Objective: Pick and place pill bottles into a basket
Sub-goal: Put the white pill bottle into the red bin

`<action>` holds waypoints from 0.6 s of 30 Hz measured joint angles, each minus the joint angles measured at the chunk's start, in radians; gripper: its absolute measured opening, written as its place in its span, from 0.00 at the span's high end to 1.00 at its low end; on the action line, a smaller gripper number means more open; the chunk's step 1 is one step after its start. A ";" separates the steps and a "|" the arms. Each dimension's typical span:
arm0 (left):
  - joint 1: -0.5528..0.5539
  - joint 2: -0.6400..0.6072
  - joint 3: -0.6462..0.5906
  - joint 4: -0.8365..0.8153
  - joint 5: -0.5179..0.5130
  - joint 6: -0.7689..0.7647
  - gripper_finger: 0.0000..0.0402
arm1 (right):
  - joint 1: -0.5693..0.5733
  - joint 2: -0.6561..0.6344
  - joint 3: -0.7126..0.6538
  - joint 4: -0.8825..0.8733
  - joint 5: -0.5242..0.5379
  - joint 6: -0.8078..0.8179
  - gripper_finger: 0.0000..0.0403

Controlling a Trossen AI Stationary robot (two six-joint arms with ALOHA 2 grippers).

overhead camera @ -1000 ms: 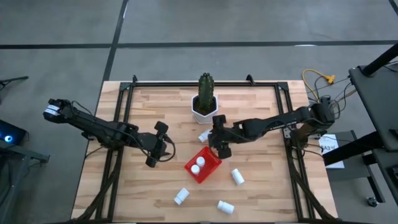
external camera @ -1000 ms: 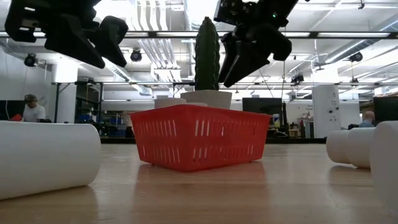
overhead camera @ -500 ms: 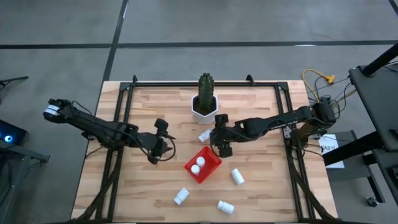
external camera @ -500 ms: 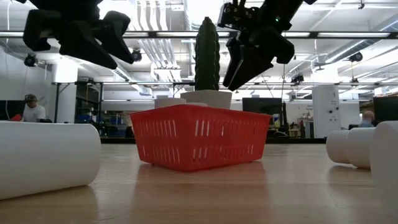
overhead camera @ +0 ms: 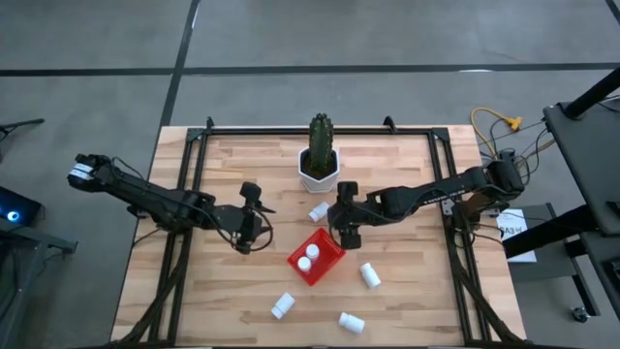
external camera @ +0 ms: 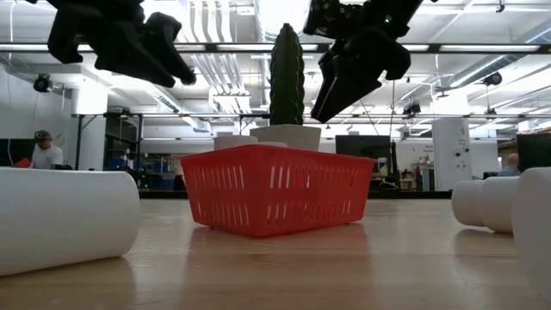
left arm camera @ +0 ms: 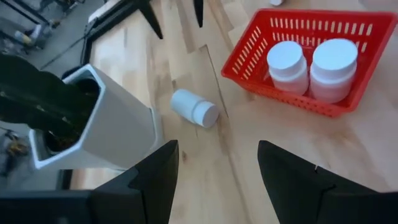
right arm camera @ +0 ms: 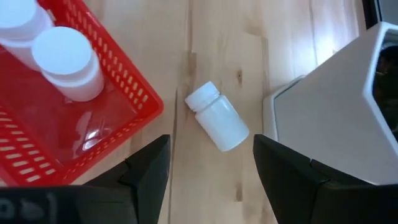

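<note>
my left hand [overhead camera: 250, 215] has edged toward the cactus pot [overhead camera: 318, 171], both hands spread and empty, right hand [overhead camera: 341, 213] hovering, two pill bottles [overhead camera: 308, 256] upright in the basket [overhead camera: 327, 254].

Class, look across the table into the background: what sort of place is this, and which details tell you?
Probably a large robotics lab or workshop: exposed ceiling ducts and pipes, a seated person at a workstation, and a slatted wooden table carrying two dark robot arms.
</note>
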 joint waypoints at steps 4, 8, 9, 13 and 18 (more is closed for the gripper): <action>0.000 0.009 0.000 0.005 0.090 -0.017 0.50 | 0.003 0.000 0.000 0.000 0.001 0.000 0.46; -0.004 0.033 0.001 0.022 0.218 -0.043 0.50 | 0.003 0.000 0.000 -0.001 0.001 0.007 0.46; -0.008 0.041 0.004 0.021 0.240 -0.057 0.50 | 0.003 0.000 0.000 -0.002 0.001 0.010 0.46; -0.049 0.078 0.018 0.023 0.255 -0.075 0.50 | 0.003 0.000 0.000 -0.002 0.001 0.010 0.46; -0.133 0.138 0.058 0.025 0.253 -0.144 0.50 | 0.003 0.000 0.000 -0.003 0.002 0.007 0.46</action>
